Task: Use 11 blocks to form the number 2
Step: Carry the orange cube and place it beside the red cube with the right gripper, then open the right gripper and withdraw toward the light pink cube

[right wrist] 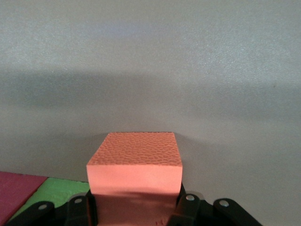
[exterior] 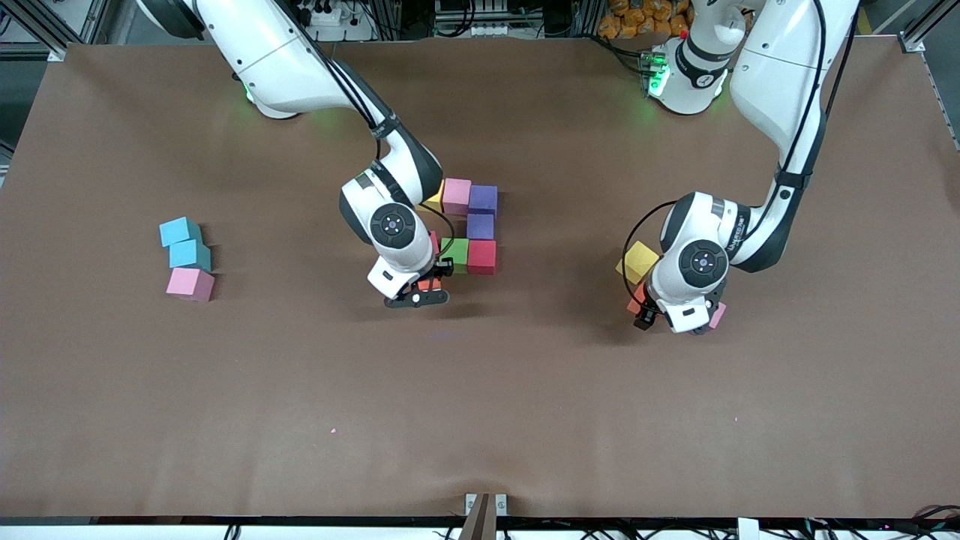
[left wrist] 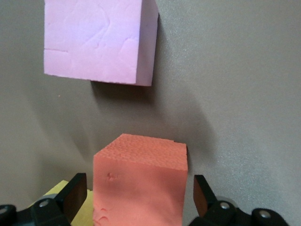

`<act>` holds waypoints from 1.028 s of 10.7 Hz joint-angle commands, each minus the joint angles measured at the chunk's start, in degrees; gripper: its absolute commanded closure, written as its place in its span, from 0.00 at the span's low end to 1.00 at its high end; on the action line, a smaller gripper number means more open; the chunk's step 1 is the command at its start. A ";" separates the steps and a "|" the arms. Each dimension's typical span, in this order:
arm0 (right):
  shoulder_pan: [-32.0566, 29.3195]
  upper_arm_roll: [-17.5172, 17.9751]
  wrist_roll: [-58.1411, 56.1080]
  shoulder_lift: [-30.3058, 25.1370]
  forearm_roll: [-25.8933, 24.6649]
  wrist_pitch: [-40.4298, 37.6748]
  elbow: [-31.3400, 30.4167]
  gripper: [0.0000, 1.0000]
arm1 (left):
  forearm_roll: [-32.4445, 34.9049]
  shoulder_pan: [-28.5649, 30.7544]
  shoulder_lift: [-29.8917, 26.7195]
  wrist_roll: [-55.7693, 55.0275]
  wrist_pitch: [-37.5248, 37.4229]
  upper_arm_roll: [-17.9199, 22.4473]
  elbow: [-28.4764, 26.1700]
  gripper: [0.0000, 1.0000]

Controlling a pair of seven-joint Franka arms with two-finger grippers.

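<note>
The partly built number 2 sits mid-table: a pink block (exterior: pixel 456 195), two purple blocks (exterior: pixel 483 199), a red block (exterior: pixel 481 256) and a green block (exterior: pixel 454 253); the right arm hides some of it. My right gripper (exterior: pixel 424 290) (right wrist: pixel 136 207) is opening around an orange block (exterior: pixel 429 284) (right wrist: pixel 135 165), low over the table next to the green block (right wrist: pixel 61 190). My left gripper (exterior: pixel 675 319) (left wrist: pixel 136 193) stands open around a second orange block (exterior: pixel 636 300) (left wrist: pixel 138 183), with a gap at each finger. A yellow block (exterior: pixel 637 261) and a pink block (left wrist: pixel 99 40) lie close by.
Two cyan cubes (exterior: pixel 184 241) and a pink cube (exterior: pixel 190 284) lie together toward the right arm's end of the table. The brown table (exterior: pixel 480 420) stretches bare toward the front camera.
</note>
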 commanded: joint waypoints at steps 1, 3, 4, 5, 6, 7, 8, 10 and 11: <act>0.86 -0.73 0.78 0.82 1.31 -0.26 1.13 0.00 | 1.17 0.33 -0.21 0.46 0.39 -0.19 -0.24 0.00; 1.29 -1.60 0.43 -1.19 1.40 -1.48 1.21 0.00 | 1.17 0.33 -0.21 0.46 0.39 -0.19 -0.24 0.00; 1.47 -2.05 0.26 -2.51 1.49 -3.06 1.21 0.00 | 1.17 0.33 -0.21 0.46 0.39 -0.19 -0.24 0.00; 1.12 -2.05 0.17 -4.00 1.49 -4.64 1.21 0.00 | 1.17 0.33 -0.21 0.46 0.39 -0.10 -0.24 0.00; 0.51 -2.05 -0.35 -5.93 1.49 -7.18 1.30 0.00 | 1.17 0.33 -0.21 0.46 0.39 -0.19 -0.24 0.00; -0.80 -2.05 -2.45 -8.21 1.40 -9.55 1.04 0.00 | 1.17 0.33 -0.21 0.46 0.39 -0.19 -0.24 0.00; -2.03 -2.22 -5.69 -10.15 1.40 -12.19 0.78 0.00 | 1.17 0.25 -0.21 0.46 0.39 -0.19 -0.24 0.00; -5.90 -4.49 -16.30 -12.79 1.40 -16.76 0.43 0.00 | 1.17 0.25 -0.21 0.46 0.39 -0.19 -0.24 0.00; -7.13 -6.16 -22.97 -13.85 1.40 -19.31 0.07 0.00 | 1.17 0.25 -0.21 0.37 0.39 -0.19 -0.24 0.00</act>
